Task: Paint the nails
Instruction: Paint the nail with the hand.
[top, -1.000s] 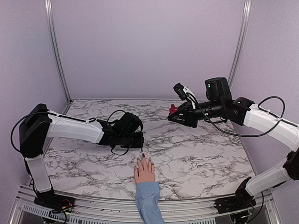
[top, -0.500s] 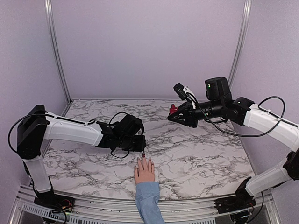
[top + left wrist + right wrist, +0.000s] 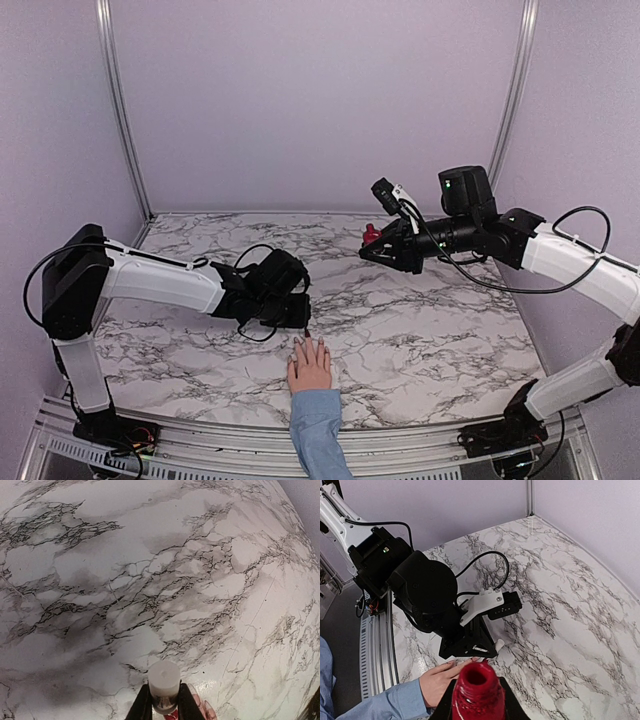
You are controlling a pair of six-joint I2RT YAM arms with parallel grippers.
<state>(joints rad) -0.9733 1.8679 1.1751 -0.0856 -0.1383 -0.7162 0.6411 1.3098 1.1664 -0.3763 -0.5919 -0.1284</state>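
Left gripper is pinched on the white brush cap, brush end down, right at the fingertips of the hand. The hand lies flat on the marble table at the near edge, and the nails point away from the blue sleeve.

Right gripper is clamped round the open polish bottle, held up well apart at back right.

Progress looks like mid-painting, with the brush at one nail. How many are coated is too small to tell, so I assume most are left.

Versus a second ago, the left gripper has dropped in closer to the fingertips — the right arm and the hand are unchanged.
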